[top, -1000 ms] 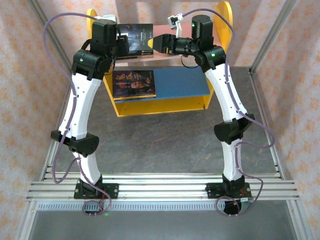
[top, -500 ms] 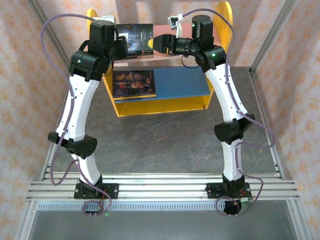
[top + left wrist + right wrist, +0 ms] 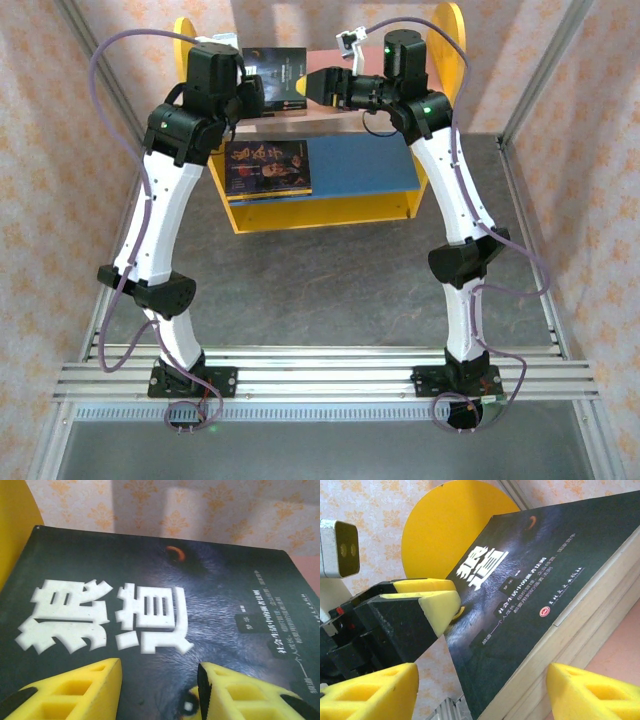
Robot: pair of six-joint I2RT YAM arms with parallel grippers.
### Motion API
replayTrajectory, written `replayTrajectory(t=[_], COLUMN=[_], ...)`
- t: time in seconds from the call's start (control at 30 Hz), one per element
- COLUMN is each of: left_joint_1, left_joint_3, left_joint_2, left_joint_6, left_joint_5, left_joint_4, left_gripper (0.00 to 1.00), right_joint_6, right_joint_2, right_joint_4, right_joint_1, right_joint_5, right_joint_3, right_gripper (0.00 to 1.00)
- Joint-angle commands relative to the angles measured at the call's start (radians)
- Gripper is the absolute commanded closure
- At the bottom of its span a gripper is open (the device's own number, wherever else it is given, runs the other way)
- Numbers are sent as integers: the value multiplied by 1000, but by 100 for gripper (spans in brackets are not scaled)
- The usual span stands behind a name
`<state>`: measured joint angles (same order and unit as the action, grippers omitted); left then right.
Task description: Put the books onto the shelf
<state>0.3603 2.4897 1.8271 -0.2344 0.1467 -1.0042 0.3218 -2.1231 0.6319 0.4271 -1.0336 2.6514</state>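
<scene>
Left wrist view, left gripper (image 3: pixel 159 666) parted over dark book (image 3: pixel 150 580) on shelf (image 3: pixel 12 525), right gripper (image 3: pixel 482 672) spread wide nearby

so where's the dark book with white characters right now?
Top view: the dark book lies on the left half of the shelf's pink upper board, between the left end effector and the right end effector.

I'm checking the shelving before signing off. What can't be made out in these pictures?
Top view: the left end of the dark book, hidden behind the left arm.
Left wrist view: whether the left gripper touches that cover; the viewing angle hides any gap.
Right wrist view: how many books lie beneath it; their pale page edges run together.
</scene>
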Motion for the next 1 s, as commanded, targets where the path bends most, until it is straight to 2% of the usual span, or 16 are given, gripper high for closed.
replayTrajectory(t=[0.0,0.6,0.97], left_joint_1=[13,47,49], left_joint_3=[-22,-24,0], left_joint_2=[-5,-15,-19], left_joint_6=[-32,-37,-23], left_joint_5=[-21,-17,9], left_joint_4=[-86,-106,-103], left_gripper=[56,58,57], right_joint_6=[33,143,150], right_joint_2=[-16,-75,-80], right_joint_4=[1,-107,-109], right_joint_1=[10,12,13], right_joint_5=[-19,-28,-43], right_joint_3=[40,81,79], right_gripper=[32,31,31])
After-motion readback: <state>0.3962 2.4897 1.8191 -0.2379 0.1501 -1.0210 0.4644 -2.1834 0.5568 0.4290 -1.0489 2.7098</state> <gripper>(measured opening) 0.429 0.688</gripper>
